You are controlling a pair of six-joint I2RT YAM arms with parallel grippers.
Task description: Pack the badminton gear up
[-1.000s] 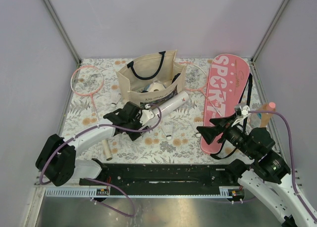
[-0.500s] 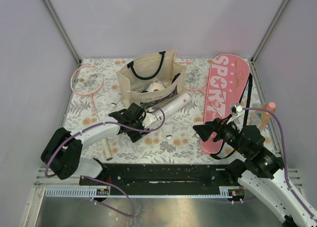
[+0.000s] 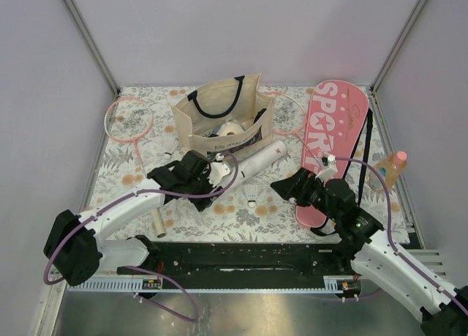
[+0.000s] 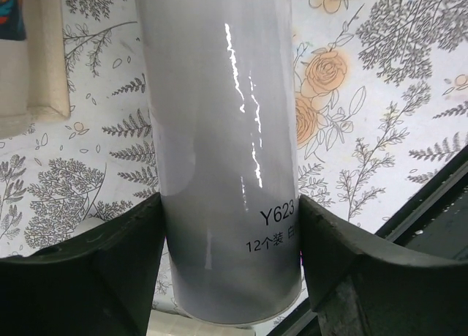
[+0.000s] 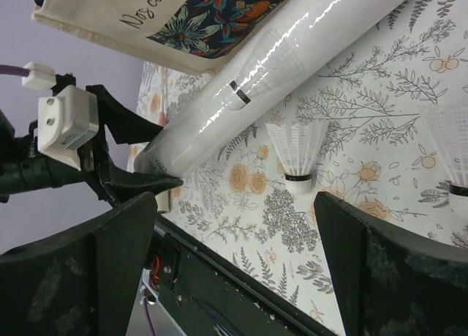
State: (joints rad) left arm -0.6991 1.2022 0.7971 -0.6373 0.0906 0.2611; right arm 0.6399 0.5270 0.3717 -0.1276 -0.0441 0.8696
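My left gripper (image 3: 218, 172) is shut on the near end of the long white tube (image 3: 257, 157). In the left wrist view both fingers (image 4: 131, 255) press the sides of the tube (image 4: 219, 146). The tube's far end points to the back right, past the tote bag. A white shuttlecock (image 3: 251, 195) stands on the floral cloth just right of that grip. My right gripper (image 3: 282, 187) hangs open beside it; in the right wrist view the shuttlecock (image 5: 296, 149) lies ahead of the open gripper (image 5: 235, 204). A second shuttlecock (image 5: 450, 153) shows at the edge. The pink SPORT cover (image 3: 330, 131) lies right; pink rackets (image 3: 128, 120) (image 3: 289, 113) lie at the back.
A beige tote bag (image 3: 219, 116) stands open at the back centre, with items inside. A small clear bottle with a pink cap (image 3: 391, 168) stands at the right wall. The beige handle of a pink racket lies near the front left. The black base rail (image 3: 241, 255) runs along the near edge.
My left gripper has closed onto the tube's near end. The right arm has swung left and forward, from over the cover's lower end toward the shuttlecock.
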